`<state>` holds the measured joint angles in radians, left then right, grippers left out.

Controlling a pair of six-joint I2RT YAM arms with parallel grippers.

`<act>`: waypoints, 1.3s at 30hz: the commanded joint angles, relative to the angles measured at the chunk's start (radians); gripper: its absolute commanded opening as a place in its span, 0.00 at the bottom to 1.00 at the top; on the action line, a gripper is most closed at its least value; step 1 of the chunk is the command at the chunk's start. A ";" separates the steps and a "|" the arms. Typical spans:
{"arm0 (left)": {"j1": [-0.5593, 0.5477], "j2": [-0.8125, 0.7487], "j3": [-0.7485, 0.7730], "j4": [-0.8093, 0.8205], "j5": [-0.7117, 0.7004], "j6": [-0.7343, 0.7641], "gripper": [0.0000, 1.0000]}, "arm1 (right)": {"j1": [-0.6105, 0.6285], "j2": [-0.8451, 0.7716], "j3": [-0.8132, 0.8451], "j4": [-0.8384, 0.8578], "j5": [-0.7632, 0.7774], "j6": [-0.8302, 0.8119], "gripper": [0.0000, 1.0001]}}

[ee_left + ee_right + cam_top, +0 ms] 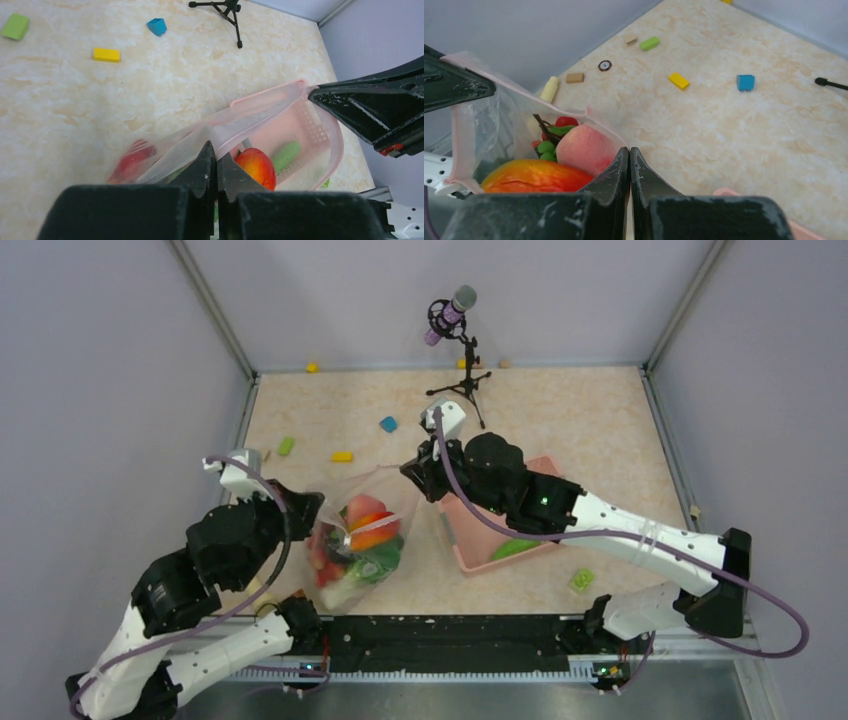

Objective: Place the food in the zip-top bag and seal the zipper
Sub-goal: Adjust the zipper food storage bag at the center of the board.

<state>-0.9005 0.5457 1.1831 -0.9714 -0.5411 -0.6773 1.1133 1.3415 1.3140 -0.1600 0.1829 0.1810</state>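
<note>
The clear zip-top bag (365, 540) hangs stretched between both grippers above the table's near left. Inside it I see a red-yellow mango (372, 530), a pink fruit (584, 147), red berries (566, 121) and green leaves (375, 562). My left gripper (312, 512) is shut on the left end of the bag's mouth edge (216, 152). My right gripper (412, 473) is shut on the other end (629, 150). The zipper strip (260, 111) runs taut between them; I cannot tell if it is pressed closed. A green cucumber (515, 548) lies in the pink basket (465, 535).
A microphone on a black tripod (465, 380) stands at the back centre. Small blue (388, 424), yellow (342, 456) and green (286, 446) blocks lie on the table behind the bag. A green piece (582, 580) lies near the right arm's base.
</note>
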 commanded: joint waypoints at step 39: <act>0.016 0.165 -0.142 0.277 0.143 0.122 0.00 | -0.103 -0.469 -0.555 -0.125 0.381 0.322 0.99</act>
<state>-0.8986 0.6926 1.0412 -0.7513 -0.3634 -0.5694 1.0760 0.8818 0.7815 -0.2295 0.4477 0.4282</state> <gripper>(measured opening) 0.015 0.986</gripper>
